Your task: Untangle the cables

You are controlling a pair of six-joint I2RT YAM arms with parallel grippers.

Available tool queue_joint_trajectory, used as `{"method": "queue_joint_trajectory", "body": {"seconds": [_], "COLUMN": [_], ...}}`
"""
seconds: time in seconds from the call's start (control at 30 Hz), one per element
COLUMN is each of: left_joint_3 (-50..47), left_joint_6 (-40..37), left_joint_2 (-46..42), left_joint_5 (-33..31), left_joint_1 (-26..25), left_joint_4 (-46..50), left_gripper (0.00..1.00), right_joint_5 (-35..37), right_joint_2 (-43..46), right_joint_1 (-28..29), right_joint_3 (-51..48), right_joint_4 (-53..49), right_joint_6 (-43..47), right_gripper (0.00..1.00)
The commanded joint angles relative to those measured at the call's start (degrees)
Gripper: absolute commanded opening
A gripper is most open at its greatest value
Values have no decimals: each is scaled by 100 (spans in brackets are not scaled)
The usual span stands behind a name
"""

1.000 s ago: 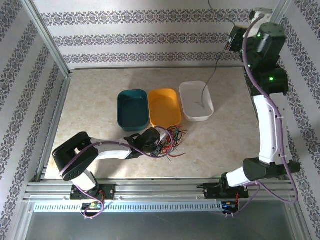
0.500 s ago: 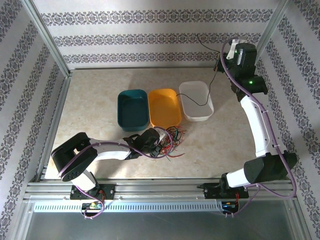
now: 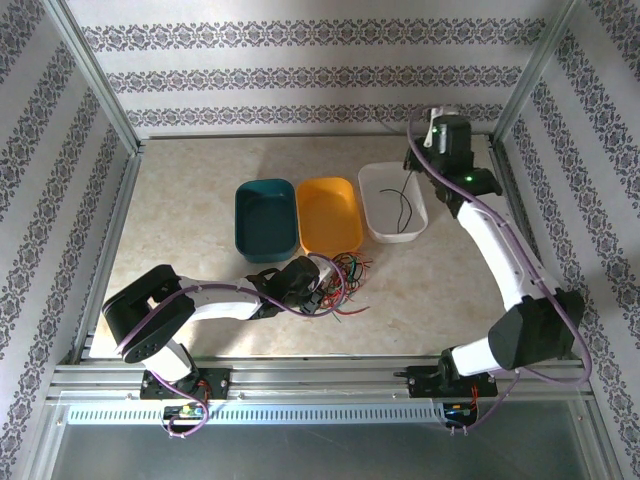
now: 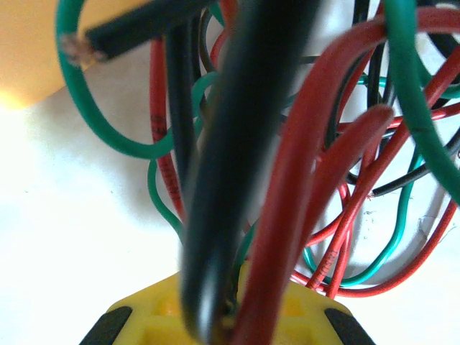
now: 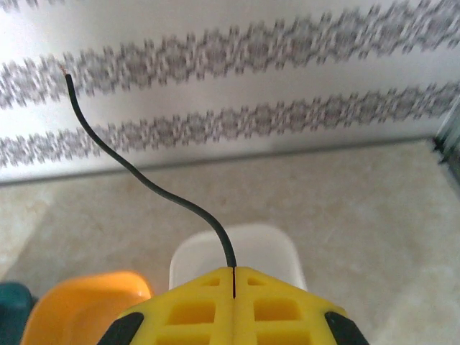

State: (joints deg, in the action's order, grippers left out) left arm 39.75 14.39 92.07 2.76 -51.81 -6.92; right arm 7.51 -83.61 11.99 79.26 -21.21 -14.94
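- My left pincer lies low on the beige table, clamped on the tangle of thin red, green and black cables, just in front of the orange plastic tub.
- The strands loop through one another, glossy and springy. One black end shows bare copper.
- Farther out, my right pincer is pinched tight on a single thin black cable, which trails in a soft curve over the white plastic tub.
- I judge the best next move is to sink lower, so the strand lies inside the tub, and only then let go. Otherwise it may spring over the rim.
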Motion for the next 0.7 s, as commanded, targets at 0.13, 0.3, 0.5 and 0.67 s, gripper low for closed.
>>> {"method": "queue_joint_trajectory", "body": {"seconds": [0.13,0.3,0.5,0.67], "left_joint_3": [-72,-99,-151,-144], "left_joint_6": [-86,-68,-42,-42], "left_joint_2": [-67,-88,-124,-119], "left_joint_5": [-101,-100,-123,-118], "left_joint_1": [-48,-53,-54,-56], "left_joint_4": [181,208,180,179], "left_gripper": [0,0,0,0], "right_joint_5": [390,262,287,395], "right_joint_2": [-610,-1185,-1584,-1852], "right_joint_1": [-11,-38,-91,-129], "right_joint_3": [-437,-338,-522,-581], "right_joint_4": [40,-228,-272,-316], "right_joint_6": [-715,-979,-1277,-1388], "right_gripper": [0,0,0,0]}}
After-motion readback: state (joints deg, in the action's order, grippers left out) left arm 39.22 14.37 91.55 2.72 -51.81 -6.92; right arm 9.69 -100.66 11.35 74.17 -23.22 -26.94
